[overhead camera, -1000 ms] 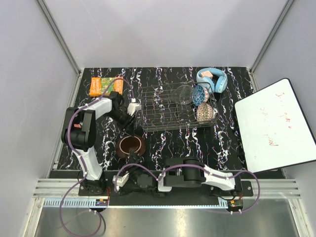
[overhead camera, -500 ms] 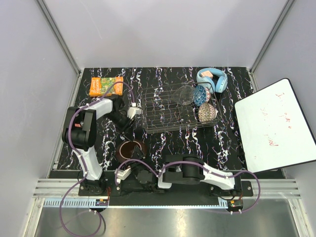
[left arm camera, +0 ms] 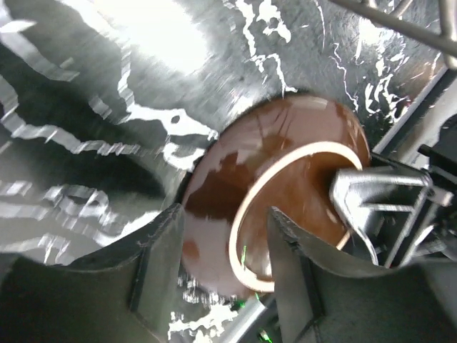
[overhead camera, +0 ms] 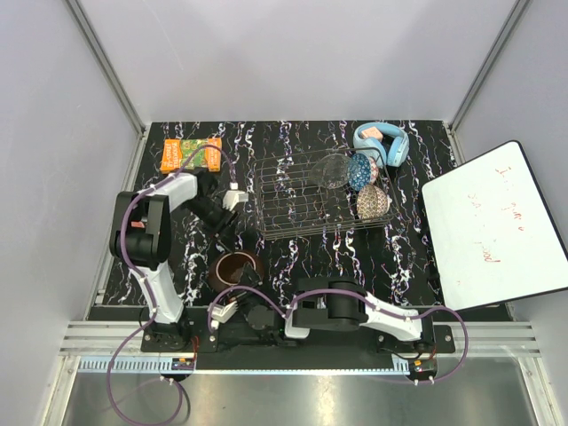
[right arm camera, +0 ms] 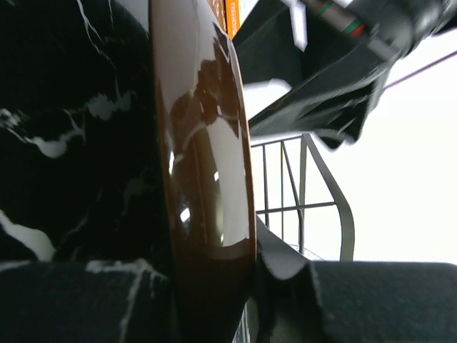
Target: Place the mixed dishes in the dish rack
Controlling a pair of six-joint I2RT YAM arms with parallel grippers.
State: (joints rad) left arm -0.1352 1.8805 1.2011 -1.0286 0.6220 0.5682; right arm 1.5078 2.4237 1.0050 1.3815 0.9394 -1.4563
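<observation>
Right gripper (right arm camera: 214, 286): clamped on rim of glossy red plate (left arm camera: 271, 171), 7 o'clock of dish rack (overhead camera: 302, 211). Left gripper (left arm camera: 225, 221): fingers apart, empty, near rack's lower-left corner.

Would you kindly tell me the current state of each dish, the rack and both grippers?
glossy red plate: outside the rack, rim gripped.
right gripper: shut on the plate's rim.
left gripper: open, empty.
dish rack: holds three bowls.
clear glass bowl: in the rack.
blue patterned bowl: in the rack.
beige patterned bowl: in the rack.
</observation>
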